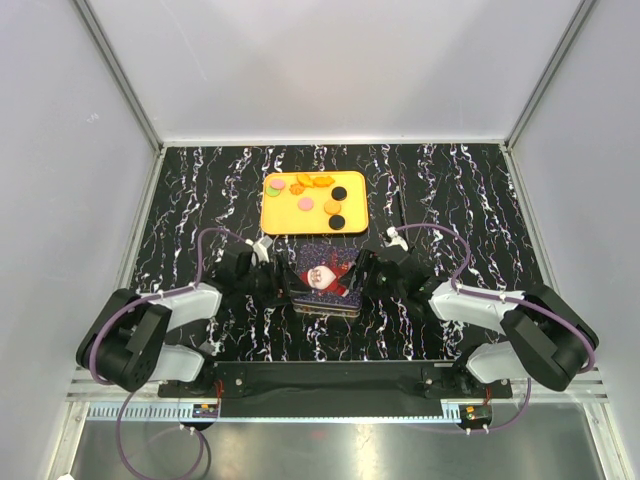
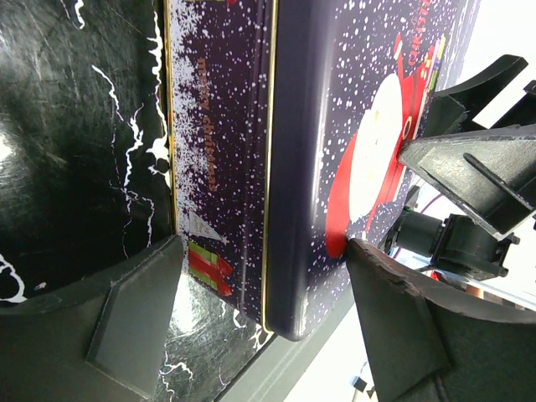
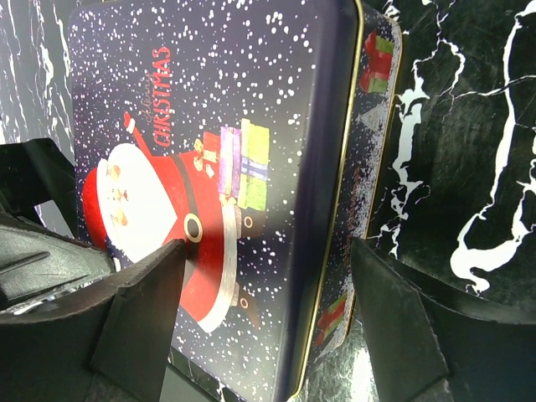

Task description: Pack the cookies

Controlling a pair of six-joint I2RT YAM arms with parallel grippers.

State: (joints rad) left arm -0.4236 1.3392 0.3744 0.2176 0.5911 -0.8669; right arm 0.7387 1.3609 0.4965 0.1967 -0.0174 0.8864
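Cookies [image 1: 305,204]: small flat pieces in orange, pink, green and black, scattered over the orange rectangular tray [image 1: 275,215] at the far middle of the black white-veined marble worktop [image 1: 180,200] — well apart from both sets of fingers.
Tin [image 1: 322,275]: dark blue rectangular Christmas tin with a Santa print and a gold rim line. It lies just in front of the tray, between the two arms, with its lid on.
Left gripper [image 1: 275,280]: at the tin's left edge. In the left wrist view its fingers [image 2: 134,327] stand wide apart. One is low beside the tin's snow-printed side wall [image 2: 218,151] and the other is over the lid's top [image 2: 335,126].
Right gripper [image 1: 362,275]: at the tin's right edge, facing the left one. In the right wrist view its fingers [image 3: 134,318] are also spread wide. One lies across the Santa on the lid [image 3: 234,126] and the other is beside the tin's outer wall, over the worktop.
Contact: whether any finger presses on the tin cannot be told — none of them touches a cookie.
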